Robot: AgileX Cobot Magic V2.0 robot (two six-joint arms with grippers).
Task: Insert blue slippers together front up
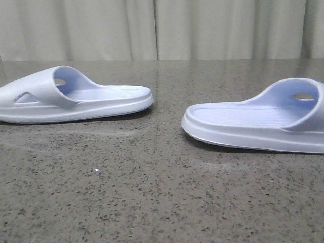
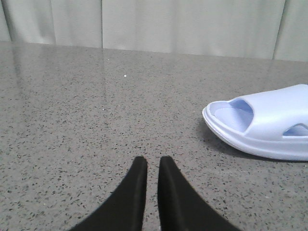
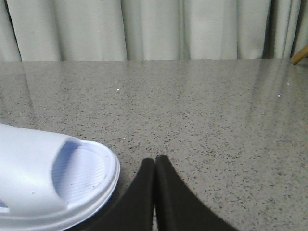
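Observation:
Two pale lavender-blue slippers lie sole-down on the speckled grey table, apart from each other. In the front view the left slipper (image 1: 76, 98) has its strap at the left, and the right slipper (image 1: 258, 121) has its strap at the right edge. Neither gripper shows in the front view. In the left wrist view my left gripper (image 2: 152, 161) has its black fingers together with only a thin slit between them and holds nothing; a slipper (image 2: 269, 122) lies apart from it. My right gripper (image 3: 155, 160) is shut and empty, close beside the rim of a slipper (image 3: 53, 183).
The grey speckled table (image 1: 152, 192) runs back to a pale curtain (image 1: 162, 28). A small white speck (image 1: 96, 171) lies on the table in front of the left slipper. A brown edge (image 3: 301, 55) shows at the far right in the right wrist view.

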